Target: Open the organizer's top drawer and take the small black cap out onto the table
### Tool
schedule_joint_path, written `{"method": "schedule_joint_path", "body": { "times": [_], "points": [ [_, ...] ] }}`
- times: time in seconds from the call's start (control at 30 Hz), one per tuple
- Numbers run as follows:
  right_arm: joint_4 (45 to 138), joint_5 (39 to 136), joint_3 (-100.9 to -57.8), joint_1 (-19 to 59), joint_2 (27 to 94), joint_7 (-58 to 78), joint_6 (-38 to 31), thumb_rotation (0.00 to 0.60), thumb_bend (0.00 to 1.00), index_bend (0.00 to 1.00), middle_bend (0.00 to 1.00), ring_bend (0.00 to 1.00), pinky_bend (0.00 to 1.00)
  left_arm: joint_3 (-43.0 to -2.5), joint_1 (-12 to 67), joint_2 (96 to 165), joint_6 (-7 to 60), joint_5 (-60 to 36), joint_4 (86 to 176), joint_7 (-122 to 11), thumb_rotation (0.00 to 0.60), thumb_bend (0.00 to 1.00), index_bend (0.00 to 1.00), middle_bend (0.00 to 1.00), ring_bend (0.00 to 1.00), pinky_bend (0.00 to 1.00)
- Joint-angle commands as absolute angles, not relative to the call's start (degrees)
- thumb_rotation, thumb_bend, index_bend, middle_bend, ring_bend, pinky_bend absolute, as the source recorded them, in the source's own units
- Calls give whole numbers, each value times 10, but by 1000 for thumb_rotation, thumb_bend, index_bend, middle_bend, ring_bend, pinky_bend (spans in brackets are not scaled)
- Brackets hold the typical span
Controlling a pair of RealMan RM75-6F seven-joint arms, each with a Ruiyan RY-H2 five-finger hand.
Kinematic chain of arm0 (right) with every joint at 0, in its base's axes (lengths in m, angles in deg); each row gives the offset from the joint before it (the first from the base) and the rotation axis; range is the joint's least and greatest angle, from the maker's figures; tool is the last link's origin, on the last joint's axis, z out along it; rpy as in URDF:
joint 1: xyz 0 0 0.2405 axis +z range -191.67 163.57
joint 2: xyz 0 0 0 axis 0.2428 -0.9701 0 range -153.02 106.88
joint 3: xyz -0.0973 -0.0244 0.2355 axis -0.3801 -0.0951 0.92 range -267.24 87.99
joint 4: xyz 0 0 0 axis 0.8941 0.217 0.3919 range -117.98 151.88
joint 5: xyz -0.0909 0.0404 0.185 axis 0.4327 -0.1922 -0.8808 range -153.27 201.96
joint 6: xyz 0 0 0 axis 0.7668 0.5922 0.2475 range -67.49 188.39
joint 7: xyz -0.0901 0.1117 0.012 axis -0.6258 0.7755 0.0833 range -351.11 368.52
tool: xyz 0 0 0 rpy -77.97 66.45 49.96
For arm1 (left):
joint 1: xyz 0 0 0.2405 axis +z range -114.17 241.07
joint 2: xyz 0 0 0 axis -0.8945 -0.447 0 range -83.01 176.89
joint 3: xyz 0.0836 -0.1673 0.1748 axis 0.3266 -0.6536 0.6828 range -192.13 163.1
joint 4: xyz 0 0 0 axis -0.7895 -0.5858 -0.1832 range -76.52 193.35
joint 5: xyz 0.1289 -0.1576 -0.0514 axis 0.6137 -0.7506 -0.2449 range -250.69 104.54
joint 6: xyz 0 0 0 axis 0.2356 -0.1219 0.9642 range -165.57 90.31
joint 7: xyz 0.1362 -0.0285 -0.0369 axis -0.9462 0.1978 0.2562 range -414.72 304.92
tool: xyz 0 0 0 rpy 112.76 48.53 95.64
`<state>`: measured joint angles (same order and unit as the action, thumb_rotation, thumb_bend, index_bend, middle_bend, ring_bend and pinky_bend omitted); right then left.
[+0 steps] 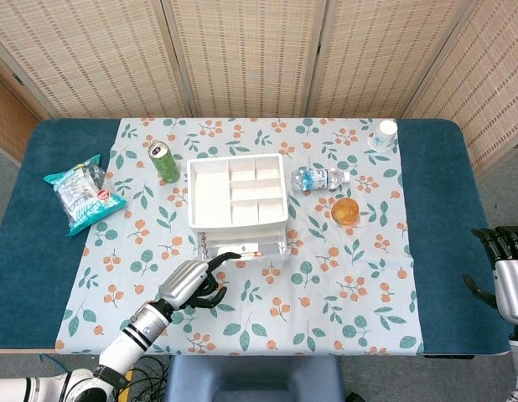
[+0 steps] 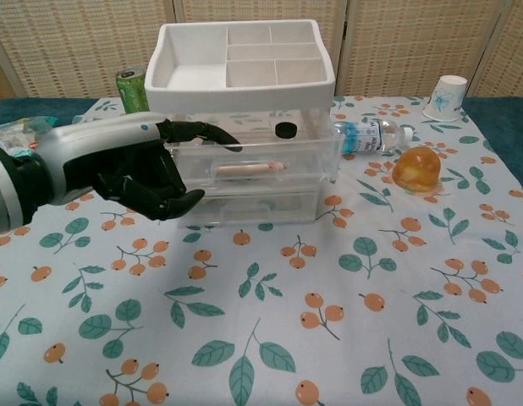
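Note:
The clear organizer (image 1: 238, 201) with a white divided tray (image 2: 244, 80) on top stands mid-table. Its top drawer (image 2: 270, 150) sticks out a little toward me. The small black cap (image 2: 284, 130) lies inside that drawer, right of centre. My left hand (image 2: 130, 165) is at the organizer's front left; one long finger (image 2: 212, 134) arches over the drawer's front rim while the rest curl underneath, holding nothing. In the head view the left hand (image 1: 192, 283) sits just before the drawers. My right hand (image 1: 506, 280) hangs off the table's right edge, fingers spread and empty.
A green can (image 1: 164, 161) stands left of the organizer, with a snack bag (image 1: 81, 193) further left. A water bottle (image 2: 371, 134) lies to the right, an orange lump (image 2: 416, 167) in front of it, and a paper cup (image 2: 448, 95) at the back right.

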<state>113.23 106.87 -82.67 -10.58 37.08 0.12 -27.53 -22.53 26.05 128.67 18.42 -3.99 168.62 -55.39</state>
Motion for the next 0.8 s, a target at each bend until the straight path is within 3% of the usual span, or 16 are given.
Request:
{"method": "schedule_joint_path", "body": {
  "times": [0.03, 0.8],
  "points": [
    [1132, 1068, -827, -106, 371, 2, -276, 600, 258, 162, 206, 163, 227, -221, 262, 1284, 186, -36, 1691, -558, 600, 501, 169, 1000, 1000, 1000],
    [1139, 1068, -827, -111, 368, -3, -282, 600, 258, 162, 206, 163, 227, -185, 279, 1270, 195, 26, 1721, -546, 600, 501, 178, 1000, 1000, 1000]
  ]
}}
